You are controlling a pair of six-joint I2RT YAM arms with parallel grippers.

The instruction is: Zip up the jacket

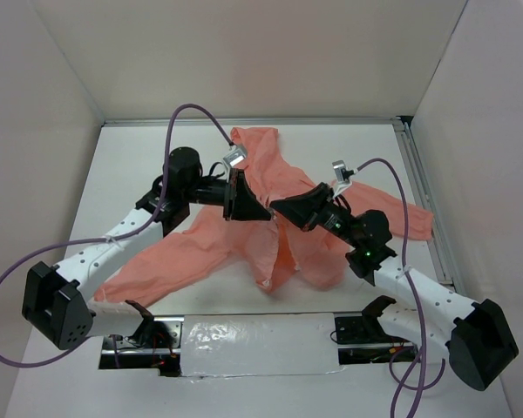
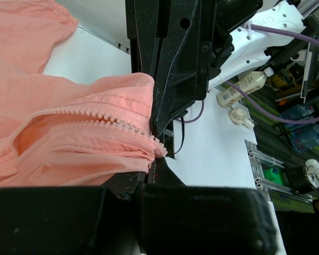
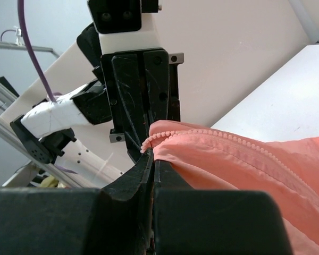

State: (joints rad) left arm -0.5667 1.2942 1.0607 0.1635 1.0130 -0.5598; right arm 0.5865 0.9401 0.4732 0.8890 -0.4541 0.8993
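Note:
The salmon-pink jacket (image 1: 209, 248) lies spread on the white table, hood at the far side and sleeves out to either side. Its front is pulled up in the middle, where both grippers meet tip to tip. My left gripper (image 1: 263, 212) is shut on the zipper edge; in the left wrist view (image 2: 153, 162) the pink zipper teeth (image 2: 103, 119) run into its fingers. My right gripper (image 1: 281, 209) is shut on the facing zipper edge; in the right wrist view (image 3: 151, 159) the fabric (image 3: 244, 164) and teeth leave its closed tips. No zipper slider shows.
An aluminium rail (image 1: 423, 187) runs along the table's right edge. White walls stand on three sides. A shiny taped strip (image 1: 244, 335) lies between the arm bases. Purple cables (image 1: 192, 113) arc above both arms. Bottles (image 2: 244, 87) stand beyond the table.

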